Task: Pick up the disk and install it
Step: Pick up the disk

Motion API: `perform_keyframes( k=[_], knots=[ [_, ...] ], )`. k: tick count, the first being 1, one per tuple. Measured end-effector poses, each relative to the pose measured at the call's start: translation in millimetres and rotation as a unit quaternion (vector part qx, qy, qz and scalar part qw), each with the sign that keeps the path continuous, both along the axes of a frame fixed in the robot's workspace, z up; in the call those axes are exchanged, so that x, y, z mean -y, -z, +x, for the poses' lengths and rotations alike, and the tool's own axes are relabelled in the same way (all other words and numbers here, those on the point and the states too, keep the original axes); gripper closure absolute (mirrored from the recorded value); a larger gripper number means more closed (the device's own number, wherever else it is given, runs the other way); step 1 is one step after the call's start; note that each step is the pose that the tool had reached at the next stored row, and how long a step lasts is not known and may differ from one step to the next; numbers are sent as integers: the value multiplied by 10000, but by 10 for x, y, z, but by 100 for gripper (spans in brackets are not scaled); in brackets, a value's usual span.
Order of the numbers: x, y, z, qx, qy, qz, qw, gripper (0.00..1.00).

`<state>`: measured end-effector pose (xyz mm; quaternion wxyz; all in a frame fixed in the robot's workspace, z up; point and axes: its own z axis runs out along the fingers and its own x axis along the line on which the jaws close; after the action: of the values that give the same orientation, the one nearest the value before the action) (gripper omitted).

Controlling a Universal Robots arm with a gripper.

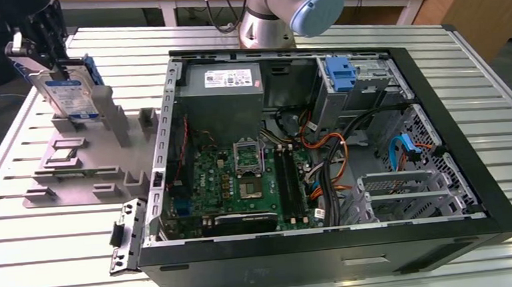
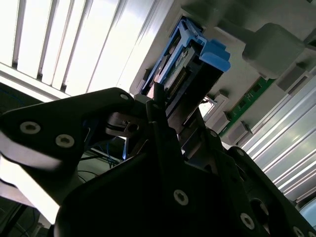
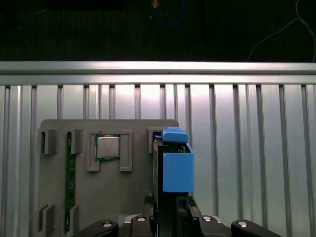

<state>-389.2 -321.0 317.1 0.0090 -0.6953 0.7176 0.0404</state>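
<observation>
Black jaws grip the flat silver, blue-framed disk [image 1: 64, 92] upright over the grey plastic holder [image 1: 79, 171]; their bulk hides its near end.

Slatted table [image 1: 58, 262] holds computer case [image 1: 334, 253], probably-plastic tray [image 1: 73, 176].

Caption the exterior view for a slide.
End effector grips the disk upright at the grey fixture, beside the open computer case.

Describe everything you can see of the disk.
The disk is a flat silver hard drive with a white-and-blue label, framed by a blue plastic carrier. It stands on edge, slightly tilted, at the grey holder on the exterior view's left, beside the open computer case. The gripper grips its upper end.
</observation>
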Motion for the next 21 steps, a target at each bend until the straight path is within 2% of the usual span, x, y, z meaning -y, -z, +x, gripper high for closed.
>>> perform_keyframes(
  k=[4,10,21],
  knots=[
    [0,-32,0,-1,0,0,10000,65],
    [0,-127,0,0,0,0,10000,65],
    [0,-143,0,0,0,0,10000,65]
  ],
)
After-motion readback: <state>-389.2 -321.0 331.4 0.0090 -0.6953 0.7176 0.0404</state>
